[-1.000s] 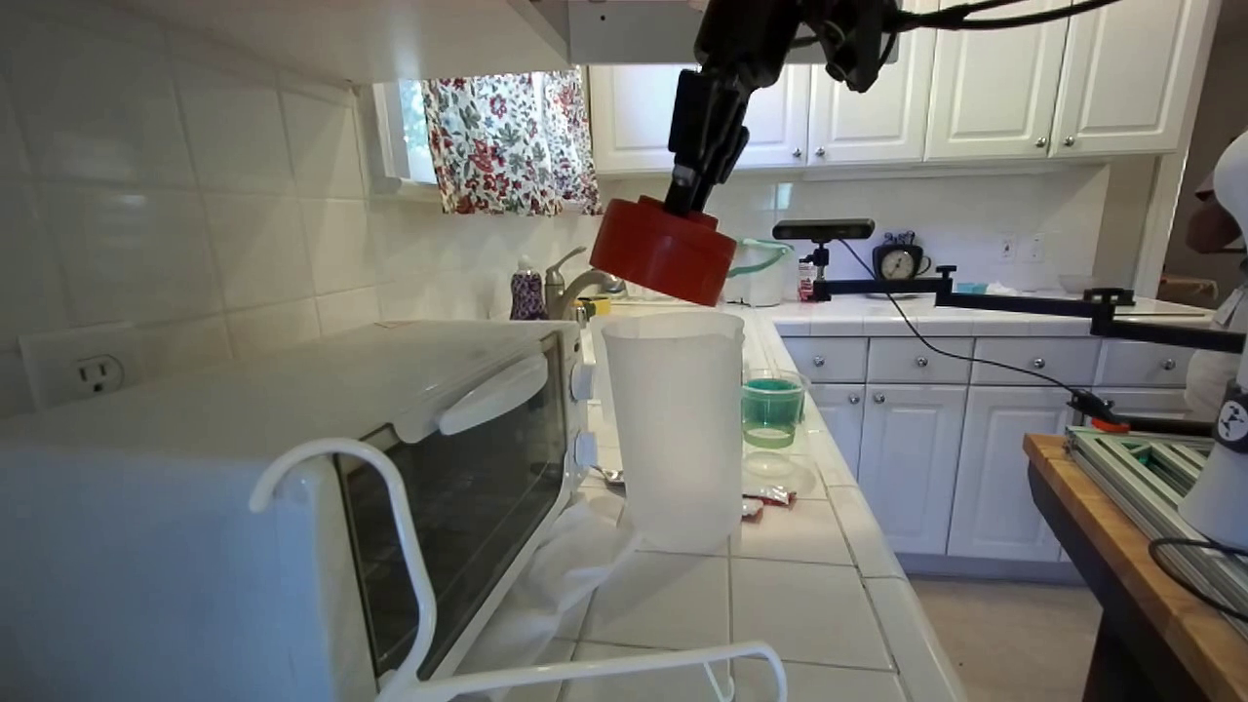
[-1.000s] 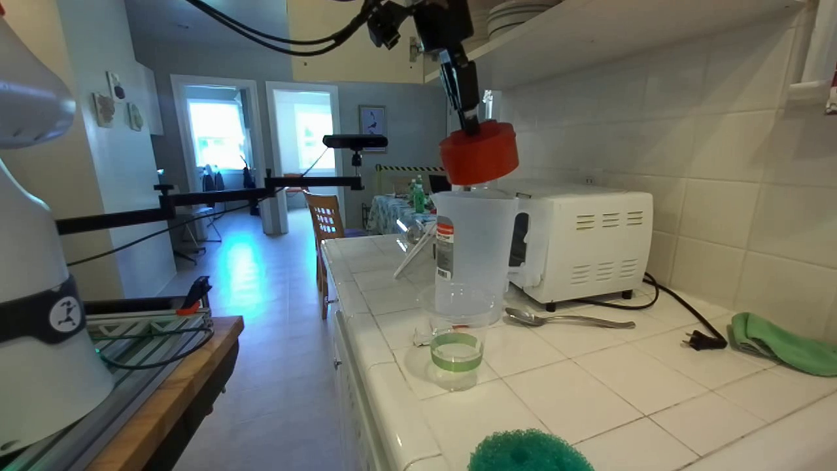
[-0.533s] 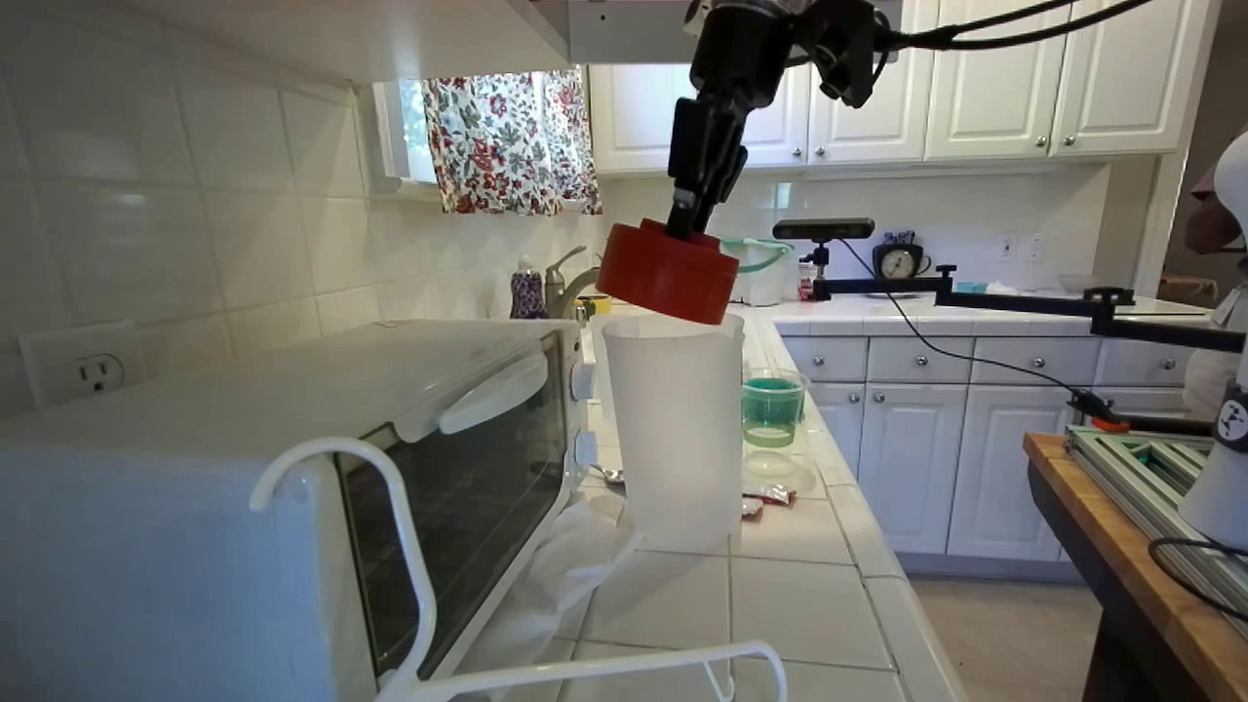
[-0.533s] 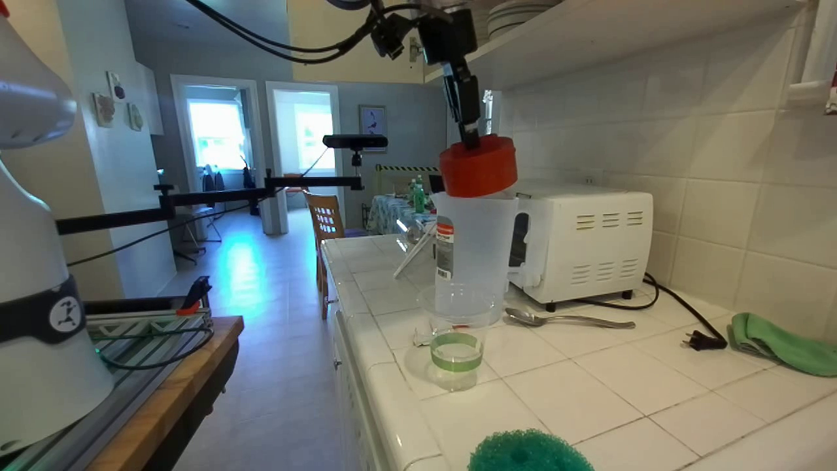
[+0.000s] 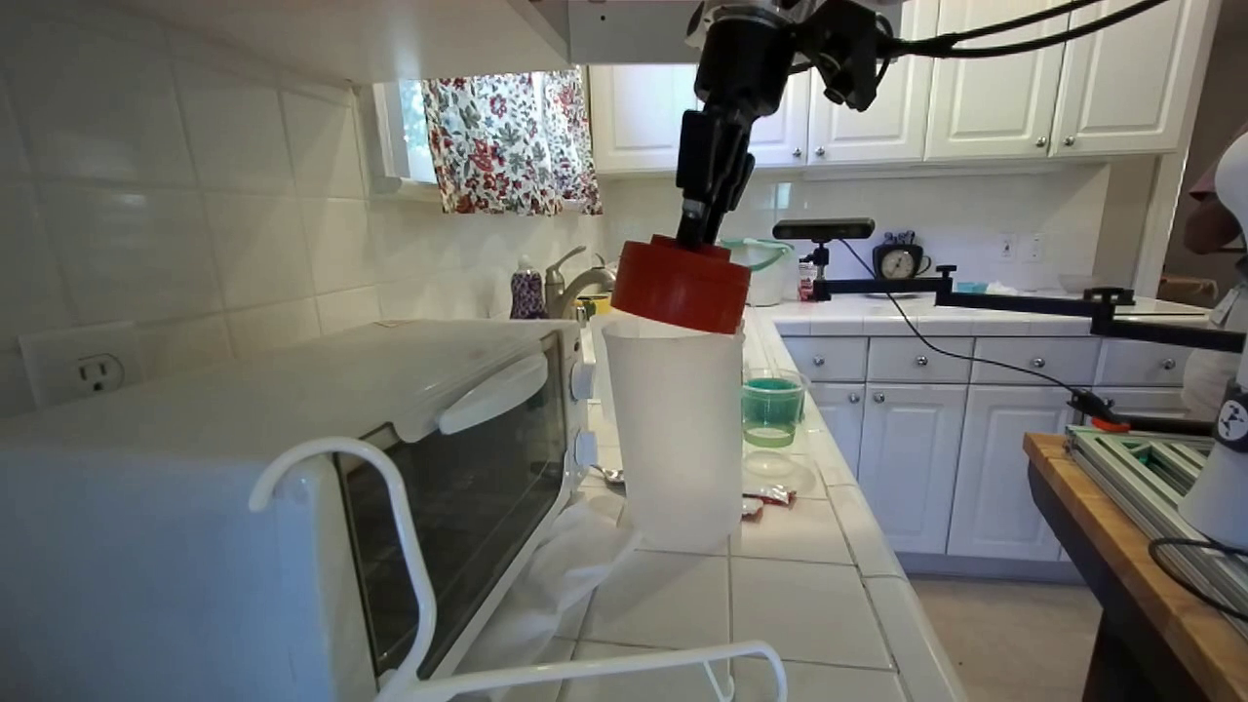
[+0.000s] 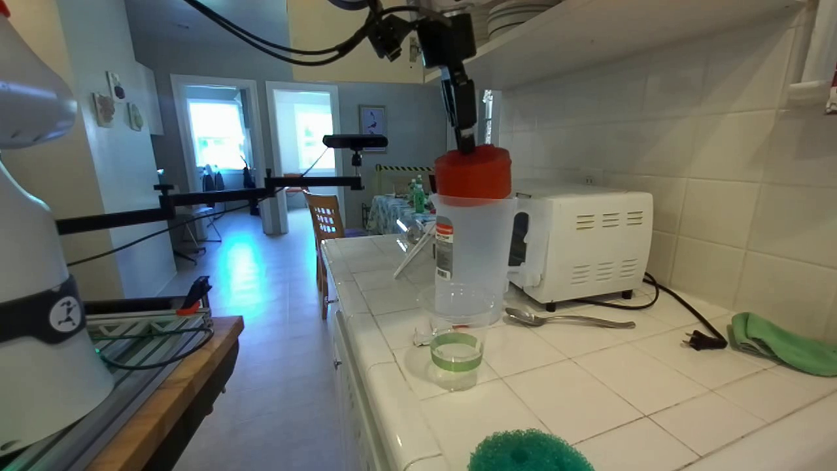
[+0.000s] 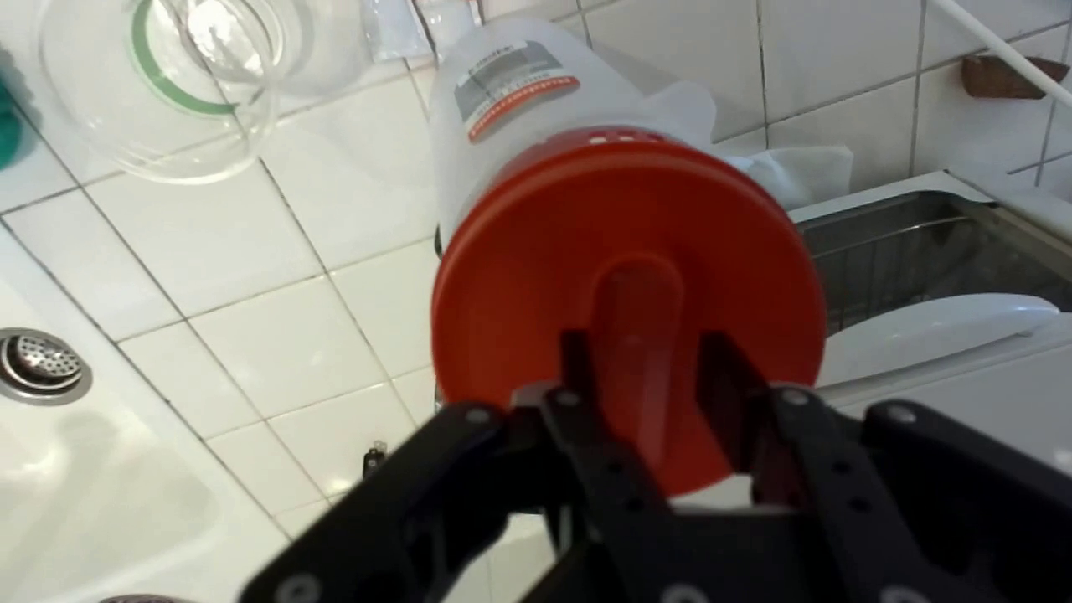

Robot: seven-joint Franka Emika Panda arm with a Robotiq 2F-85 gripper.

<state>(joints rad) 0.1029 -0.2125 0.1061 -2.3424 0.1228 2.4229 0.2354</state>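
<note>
A: In an exterior view, which item occupies the left?
B: A white toaster oven, on the tiled worktop. A curved white frame extends across the foreground.
A: Which items follow to the right?
B: A spoon, partly hidden by the pitcher. The pitcher is translucent, upright and just beside the oven.
A: Where is the red lid?
B: At the mouth of the pitcher. It is tilted, left side higher than right. In an exterior view, the lower edge of the lid shows through the pitcher wall. The lid is not yet fully seated.
A: How do the jaws stand?
B: The jaws point down at the lid. The wrist view shows one on each side of the raised grip. The contact area is blurred; whether they clamp the grip or stand loose around it cannot be told.
A: What completes the row?
B: Small packets, lying near the pitcher base; a clear cup with a green band, upright behind them; farther right, a black camera on a bracket and the white robot base.
</note>
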